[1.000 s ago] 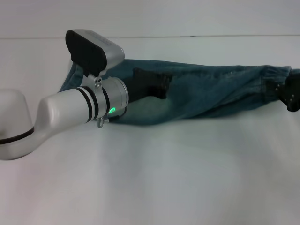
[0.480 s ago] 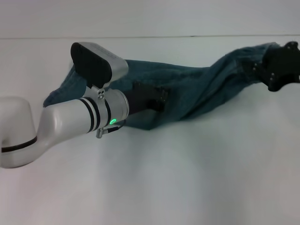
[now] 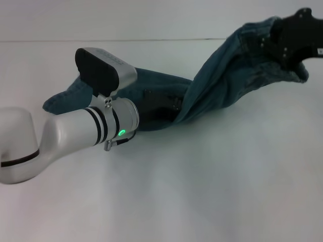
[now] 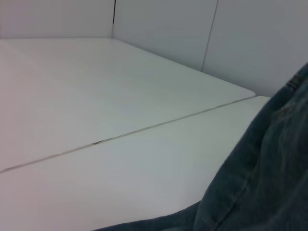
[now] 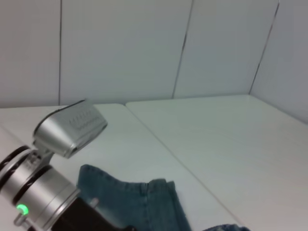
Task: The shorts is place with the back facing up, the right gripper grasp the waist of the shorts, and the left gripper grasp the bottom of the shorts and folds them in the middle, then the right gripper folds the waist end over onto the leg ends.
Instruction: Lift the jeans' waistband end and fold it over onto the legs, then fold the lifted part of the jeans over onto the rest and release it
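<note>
The faded blue-green denim shorts [image 3: 217, 85] lie folded lengthwise across the white table. My right gripper [image 3: 283, 43], at the far right of the head view, is shut on the gathered waist [image 3: 260, 48] and holds it up off the table, so the cloth slopes down from it. My left gripper [image 3: 171, 106] rests low on the middle of the shorts, where the raised part bends away from the flat part. The leg ends [image 3: 60, 101] lie flat beyond the left arm. Denim [image 4: 260, 183] fills one corner of the left wrist view, and the right wrist view shows the flat leg part [image 5: 134, 202].
The white table [image 3: 202, 191] stretches wide and bare toward me, with a thin seam [image 3: 166, 40] running across its far side. White panelled walls [image 5: 144, 48] stand behind it. My left arm's silver forearm [image 3: 75, 131] crosses the left half of the scene.
My right gripper has lifted the waist off the table and carried it up and a little leftward, peeling the right half of the shorts upward. The left arm has barely moved.
</note>
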